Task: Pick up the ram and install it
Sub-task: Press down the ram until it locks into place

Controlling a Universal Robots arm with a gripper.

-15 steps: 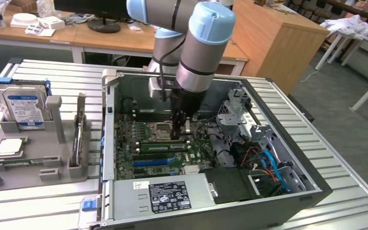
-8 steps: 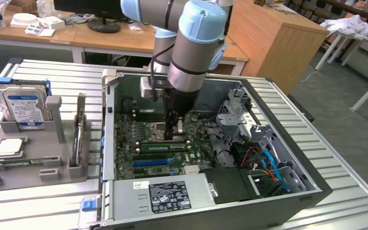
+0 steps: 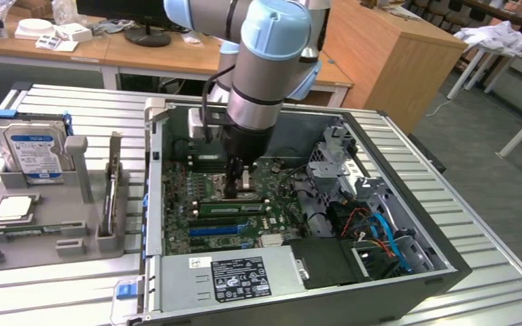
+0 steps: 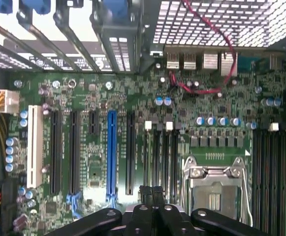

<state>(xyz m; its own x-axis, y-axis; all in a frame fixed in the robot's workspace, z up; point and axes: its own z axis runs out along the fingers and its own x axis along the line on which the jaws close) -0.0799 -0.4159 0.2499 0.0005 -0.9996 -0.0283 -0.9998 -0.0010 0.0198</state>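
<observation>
- Robot arm (image 3: 266,68) with grey and pale blue joints reaches down from the top centre of the exterior view into an open computer case (image 3: 442,272) lying on a slatted metal table (image 3: 71,299).
- Gripper (image 3: 240,185) hangs low over the green motherboard (image 3: 198,197), just above the memory slots at the centre of the frame.
- Its black fingers (image 4: 151,196) are pressed together, seen at the bottom centre of the wrist view; nothing is pinched between them.
- Ram (image 3: 234,208), a narrow green stick, lies across the board directly below the gripper in the exterior view, sitting in the slot area.
- Empty silver processor socket (image 4: 216,189) sits at the lower right of the wrist view, with a blue expansion slot (image 4: 111,152) near the centre.
- Grey parts tray (image 3: 25,238) rests at the left of the exterior view, holding an upright hard drive (image 3: 32,151) with a blue label and a square silver processor chip (image 3: 14,208).
- Grey power supply (image 3: 234,275) fills the lower centre of the case.
</observation>
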